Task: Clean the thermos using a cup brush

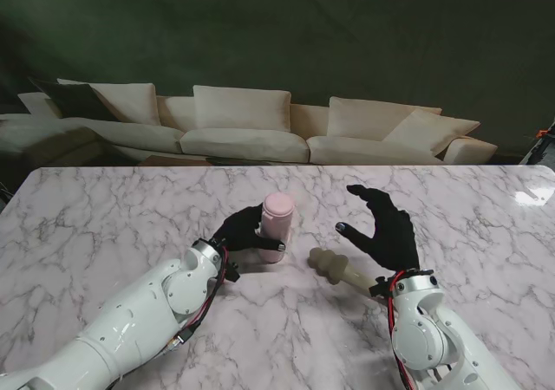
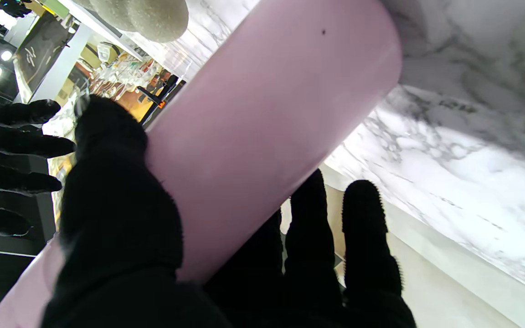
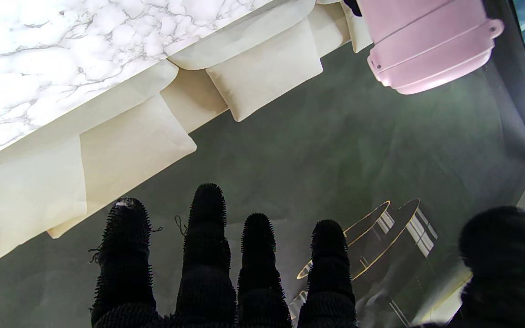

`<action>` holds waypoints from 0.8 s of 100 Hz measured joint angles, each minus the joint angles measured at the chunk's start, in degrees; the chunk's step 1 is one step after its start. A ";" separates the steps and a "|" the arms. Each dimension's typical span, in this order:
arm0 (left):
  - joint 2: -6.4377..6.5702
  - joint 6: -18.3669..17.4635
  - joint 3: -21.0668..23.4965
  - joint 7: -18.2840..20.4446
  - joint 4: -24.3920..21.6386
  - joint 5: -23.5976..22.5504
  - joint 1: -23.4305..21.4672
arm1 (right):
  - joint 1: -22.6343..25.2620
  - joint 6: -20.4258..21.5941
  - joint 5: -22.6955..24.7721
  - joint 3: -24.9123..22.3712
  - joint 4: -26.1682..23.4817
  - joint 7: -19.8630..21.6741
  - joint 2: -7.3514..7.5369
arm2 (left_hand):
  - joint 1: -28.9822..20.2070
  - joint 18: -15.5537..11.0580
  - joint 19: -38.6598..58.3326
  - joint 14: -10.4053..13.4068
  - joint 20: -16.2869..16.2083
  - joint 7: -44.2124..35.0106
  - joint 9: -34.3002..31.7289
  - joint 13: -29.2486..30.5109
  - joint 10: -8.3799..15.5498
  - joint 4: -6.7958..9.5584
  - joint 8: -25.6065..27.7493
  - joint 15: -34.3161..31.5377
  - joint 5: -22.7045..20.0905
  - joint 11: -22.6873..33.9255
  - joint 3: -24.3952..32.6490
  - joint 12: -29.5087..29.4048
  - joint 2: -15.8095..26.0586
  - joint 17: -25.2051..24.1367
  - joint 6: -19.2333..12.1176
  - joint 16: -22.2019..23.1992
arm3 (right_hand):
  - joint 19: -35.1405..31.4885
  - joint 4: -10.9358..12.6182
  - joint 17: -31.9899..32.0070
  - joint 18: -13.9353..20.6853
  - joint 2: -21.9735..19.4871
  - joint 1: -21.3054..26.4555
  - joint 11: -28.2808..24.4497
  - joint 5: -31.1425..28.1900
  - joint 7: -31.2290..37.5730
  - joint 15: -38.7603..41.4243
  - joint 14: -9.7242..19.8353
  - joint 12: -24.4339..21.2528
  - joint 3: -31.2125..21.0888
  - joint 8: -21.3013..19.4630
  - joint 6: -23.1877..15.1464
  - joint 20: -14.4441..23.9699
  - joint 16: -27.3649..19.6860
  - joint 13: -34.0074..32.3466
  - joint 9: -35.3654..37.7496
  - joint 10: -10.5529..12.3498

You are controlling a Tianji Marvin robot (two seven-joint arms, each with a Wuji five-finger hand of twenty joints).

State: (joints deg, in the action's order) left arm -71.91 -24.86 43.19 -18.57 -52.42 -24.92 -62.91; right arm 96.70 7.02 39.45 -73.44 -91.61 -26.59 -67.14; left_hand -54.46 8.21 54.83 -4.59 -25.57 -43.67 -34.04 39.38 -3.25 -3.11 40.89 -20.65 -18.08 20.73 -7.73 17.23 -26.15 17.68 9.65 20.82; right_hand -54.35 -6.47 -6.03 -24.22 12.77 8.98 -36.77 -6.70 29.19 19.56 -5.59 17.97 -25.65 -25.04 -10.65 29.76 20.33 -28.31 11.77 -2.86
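Note:
A pink thermos (image 1: 277,224) stands upright near the middle of the marble table. My left hand (image 1: 241,230), in a black glove, is wrapped around its side; the left wrist view shows the thumb and fingers (image 2: 362,228) closed on the pink body (image 2: 262,136). A beige cup brush (image 1: 339,267) with a sponge head lies flat on the table just right of the thermos. My right hand (image 1: 384,228) hovers over the brush's handle end, fingers spread and holding nothing. The thermos lid (image 3: 426,41) shows in the right wrist view, beyond the spread fingers (image 3: 208,237).
The marble table (image 1: 104,225) stretches wide on both sides. A cream sofa (image 1: 251,126) with several cushions runs along behind the table's far edge. The brush's sponge head (image 2: 153,16) appears past the thermos in the left wrist view.

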 measured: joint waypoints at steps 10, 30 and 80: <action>0.00 0.10 -0.07 0.19 0.39 0.10 0.24 | -0.02 0.00 0.00 0.01 0.05 0.00 0.00 | 1.26 -0.03 0.00 0.00 0.00 0.55 0.60 0.00 -0.01 0.00 -0.78 0.00 0.00 0.07 0.00 -0.02 0.89 0.00 -0.01 -0.31 | 0.01 0.00 0.01 0.00 -0.37 0.00 0.00 0.00 0.00 0.00 0.00 0.00 0.00 0.00 0.00 0.00 0.00 0.00 0.00 0.00; 0.25 0.11 0.00 0.17 0.88 -0.70 0.32 | -0.02 0.00 0.00 0.01 0.07 -0.01 0.00 | 5.37 -0.68 0.00 0.00 0.00 7.27 0.62 -0.02 -1.70 0.00 -4.58 0.00 -1.70 0.03 1.41 -0.17 2.35 0.62 -0.15 -0.38 | 0.35 0.00 0.02 0.01 -0.37 0.00 0.00 0.00 0.00 0.00 0.00 0.00 0.00 0.00 0.00 -0.01 0.00 0.00 0.00 0.00; 1.58 1.59 1.23 5.59 -0.74 0.86 -0.09 | -0.11 -0.13 -0.12 0.14 0.16 0.10 0.00 | 13.25 -0.77 -2.97 -1.43 0.02 29.79 12.21 -6.22 -5.97 0.21 -22.32 3.33 -0.84 -8.01 5.95 -4.38 2.46 -3.10 -2.24 -1.21 | 0.48 0.00 0.66 0.02 -0.37 0.01 0.00 0.00 0.00 0.00 0.00 0.00 0.01 0.00 0.78 -0.01 0.00 0.00 0.00 0.00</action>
State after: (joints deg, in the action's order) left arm -70.33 -23.27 44.42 -12.98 -53.15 -24.06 -63.01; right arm 96.59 6.89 39.33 -73.30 -91.45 -26.49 -67.13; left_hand -41.20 7.44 51.86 -6.01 -25.55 -13.88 -21.83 33.16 -9.22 -2.90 18.57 -17.32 -18.93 12.71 -1.78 12.86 -23.69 14.58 7.41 19.61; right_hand -53.87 -6.47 -5.38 -24.20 12.40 8.99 -36.77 -6.71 29.19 19.56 -5.59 17.97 -25.65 -25.03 -9.87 29.75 20.33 -28.31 11.77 -2.86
